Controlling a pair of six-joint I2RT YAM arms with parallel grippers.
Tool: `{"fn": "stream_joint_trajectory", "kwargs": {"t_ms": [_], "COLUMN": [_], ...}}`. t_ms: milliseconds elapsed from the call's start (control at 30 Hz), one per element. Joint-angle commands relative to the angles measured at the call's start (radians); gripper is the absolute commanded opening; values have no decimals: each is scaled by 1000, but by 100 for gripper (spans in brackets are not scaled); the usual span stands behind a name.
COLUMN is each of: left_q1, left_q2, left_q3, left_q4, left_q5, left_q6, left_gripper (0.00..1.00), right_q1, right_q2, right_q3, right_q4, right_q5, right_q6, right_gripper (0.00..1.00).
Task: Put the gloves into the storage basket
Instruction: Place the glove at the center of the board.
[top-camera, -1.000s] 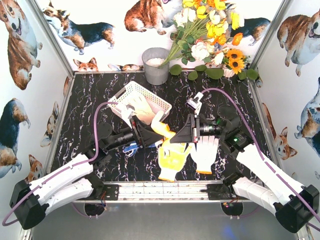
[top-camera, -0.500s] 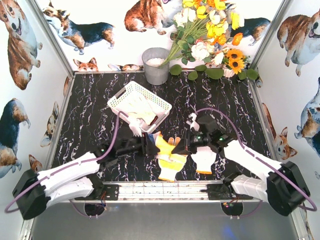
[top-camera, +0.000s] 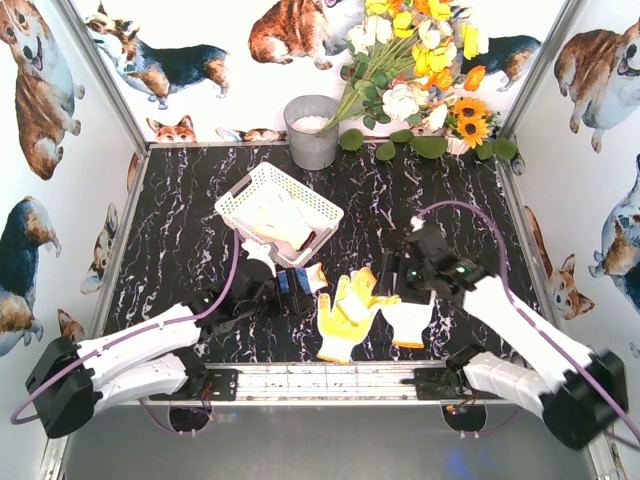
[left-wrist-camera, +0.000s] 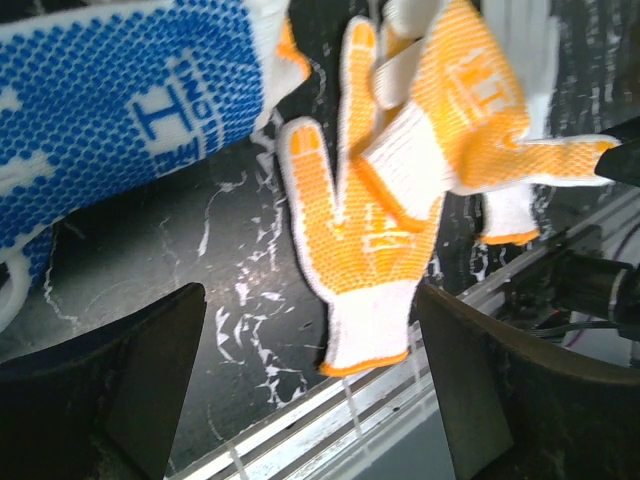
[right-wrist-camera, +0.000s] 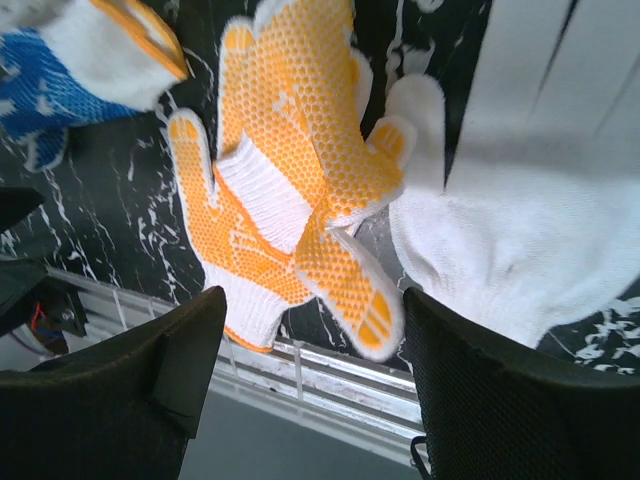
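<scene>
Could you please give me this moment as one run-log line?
left end effector: open | right end effector: open | yellow-dotted gloves: crossed on table | white glove: beside them | storage basket: holds cream glove

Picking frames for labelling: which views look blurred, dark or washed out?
Top external: sharp, evenly lit. Left wrist: the upper orange-dotted knit glove looks slightly smeared. Right wrist: the plain white knit glove is washed out; the dark pincer fingers are featureless.

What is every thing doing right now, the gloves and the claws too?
storage basket: on the table, a glove inside.
orange-dotted gloves: two, overlapping, on the table.
white glove: flat on the table.
blue-dotted glove: on the table, outside the basket.
left gripper: open, empty.
right gripper: open, empty.
grey bucket: upright.
</scene>
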Motion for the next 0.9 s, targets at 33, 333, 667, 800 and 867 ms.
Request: {"fn": "stream_joint_trajectory", "kwargs": {"t_ms": [33, 333, 667, 800, 867], "left_q1": [-15, -150, -239, -244, -254], "left_q2": [-21, 81, 161, 150, 134], "left_q3": [-20, 92, 141, 123, 114], "left_q4": [146, 171, 192, 217, 245], "left_q5": [24, -94, -160, -166, -158], "left_q6": [37, 179, 213, 212, 232], "left_gripper": [81, 83, 83, 83, 84], "right_q1": [-1, -1, -1, -1, -1], "right_q2": [-137, -201, -281, -316, -326], "right_q3": [9, -121, -255, -338, -374], "right_q4": [-71, -20, 114, 265, 323], "right_q5": [142, 143, 112, 57, 57], "right_q6": [-2, 162, 313, 436, 486], "right_gripper": [73, 72, 71, 67, 65]}}
